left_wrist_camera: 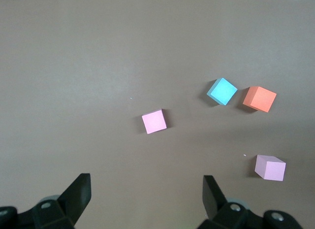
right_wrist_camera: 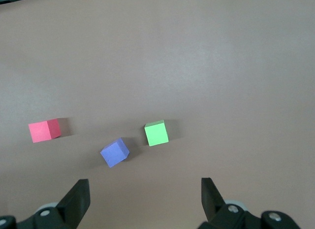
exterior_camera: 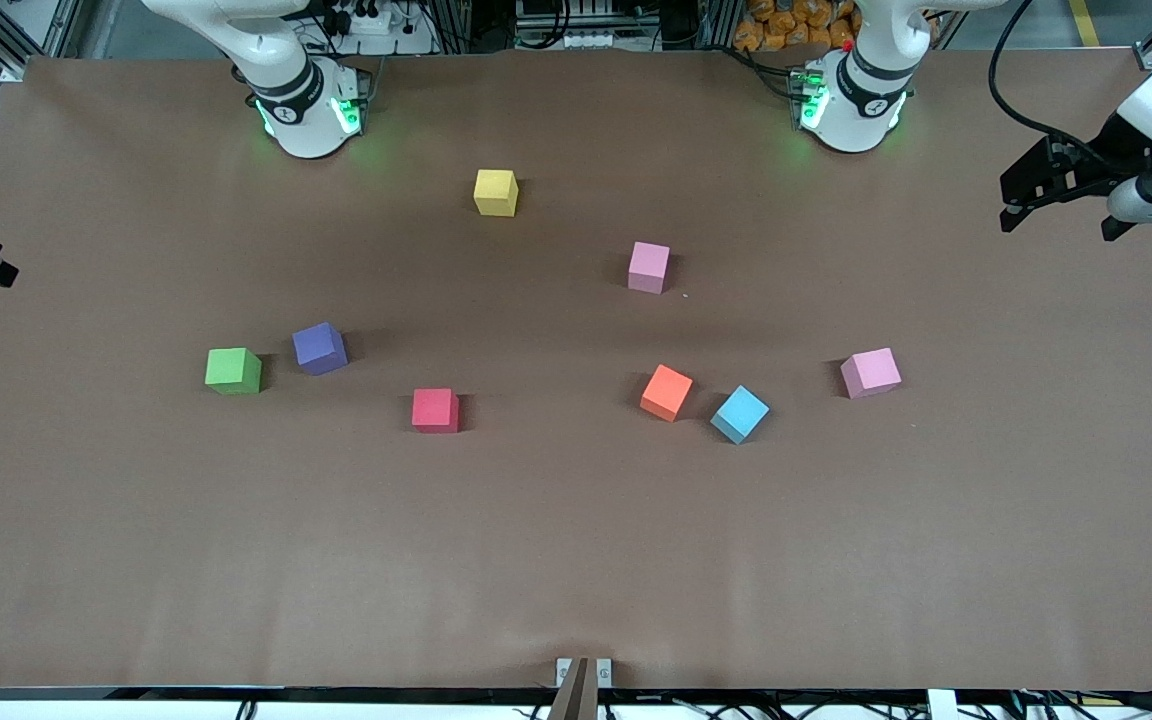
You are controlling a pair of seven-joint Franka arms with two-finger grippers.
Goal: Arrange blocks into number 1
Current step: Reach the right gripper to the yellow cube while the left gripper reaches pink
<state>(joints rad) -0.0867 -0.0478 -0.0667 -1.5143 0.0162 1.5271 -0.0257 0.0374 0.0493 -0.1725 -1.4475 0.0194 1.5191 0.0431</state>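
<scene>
Eight cubes lie scattered on the brown table. The yellow block (exterior_camera: 496,192) lies nearest the arm bases, with one pink block (exterior_camera: 648,267) nearer the front camera. The green (exterior_camera: 233,370), purple (exterior_camera: 320,348) and red (exterior_camera: 435,410) blocks lie toward the right arm's end. The orange (exterior_camera: 666,392), light blue (exterior_camera: 739,413) and second pink (exterior_camera: 871,372) blocks lie toward the left arm's end. My left gripper (exterior_camera: 1061,222) hangs open and empty over the table's left-arm end. My right gripper (right_wrist_camera: 145,192) is open and empty over the right-arm end, barely showing in the front view.
The table's brown mat (exterior_camera: 576,560) has a wide bare stretch along the edge nearest the front camera. A small bracket (exterior_camera: 583,672) sits at the middle of that edge. Both arm bases (exterior_camera: 308,110) stand along the edge farthest from the front camera.
</scene>
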